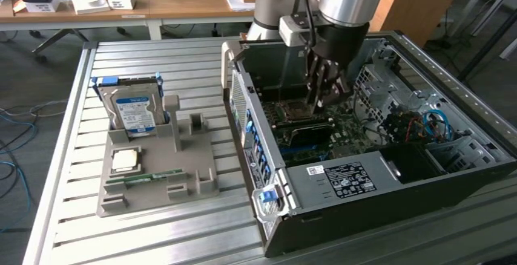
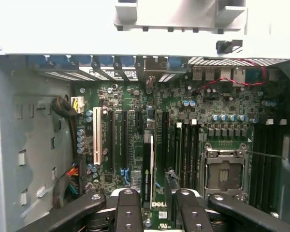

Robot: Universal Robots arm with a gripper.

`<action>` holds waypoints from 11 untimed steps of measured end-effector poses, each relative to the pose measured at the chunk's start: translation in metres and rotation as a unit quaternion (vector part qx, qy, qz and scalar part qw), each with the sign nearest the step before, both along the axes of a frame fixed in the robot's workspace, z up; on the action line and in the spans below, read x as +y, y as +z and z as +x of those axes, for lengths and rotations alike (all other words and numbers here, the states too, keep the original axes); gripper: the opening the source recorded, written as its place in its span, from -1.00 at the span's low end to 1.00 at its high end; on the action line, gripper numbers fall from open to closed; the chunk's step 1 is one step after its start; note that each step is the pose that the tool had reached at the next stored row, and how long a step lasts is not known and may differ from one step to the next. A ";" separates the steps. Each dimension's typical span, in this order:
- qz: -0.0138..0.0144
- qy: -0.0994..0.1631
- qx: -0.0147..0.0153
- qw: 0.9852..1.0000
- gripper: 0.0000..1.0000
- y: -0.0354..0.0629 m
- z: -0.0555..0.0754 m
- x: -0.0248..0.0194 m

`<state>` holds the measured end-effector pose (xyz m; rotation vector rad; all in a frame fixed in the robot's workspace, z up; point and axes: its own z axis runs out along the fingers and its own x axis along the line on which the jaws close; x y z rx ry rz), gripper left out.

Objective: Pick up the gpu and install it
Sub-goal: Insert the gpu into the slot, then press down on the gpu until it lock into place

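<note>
The gpu (image 2: 148, 169) is seen edge-on, a thin dark card standing upright over an expansion slot of the green motherboard (image 2: 135, 101). My gripper (image 2: 159, 193) straddles it, one finger on each side. A gap shows between the card and one finger, so the jaws stand open around it. In the exterior view the gripper (image 1: 325, 92) reaches down inside the open computer case (image 1: 339, 177), close above the board.
The bare CPU socket (image 2: 224, 174) lies beside the slots. On the slatted table at the exterior view's left stands a grey holder (image 1: 154, 192) with a hard drive (image 1: 133, 111), a processor chip (image 1: 125, 161) and a memory stick (image 1: 145, 178). Cables (image 1: 428, 126) are bunched at the case's right end.
</note>
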<state>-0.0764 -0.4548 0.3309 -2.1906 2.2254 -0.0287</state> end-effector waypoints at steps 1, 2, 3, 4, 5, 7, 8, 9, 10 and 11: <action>0.000 0.000 0.000 1.000 -0.33 0.0027 0.000 0.0000; 0.000 0.000 0.000 1.000 -0.33 0.0052 0.000 0.0000; 0.000 0.000 0.000 1.000 -0.33 0.0077 0.000 0.0000; 0.000 0.000 0.000 1.000 -0.33 0.0098 0.000 0.0000; 0.000 0.000 0.000 1.000 -0.33 0.0115 0.000 0.0000; 0.000 0.000 0.000 1.000 -0.33 0.0129 0.000 0.0000; 0.000 0.000 0.000 1.000 -0.33 0.0129 0.000 0.0000; 0.000 0.000 0.000 1.000 -0.33 0.0130 0.000 0.0000; 0.000 0.000 0.000 1.000 -0.33 0.0130 0.000 0.0000; 0.000 0.000 0.000 1.000 -0.33 0.0130 0.000 0.0000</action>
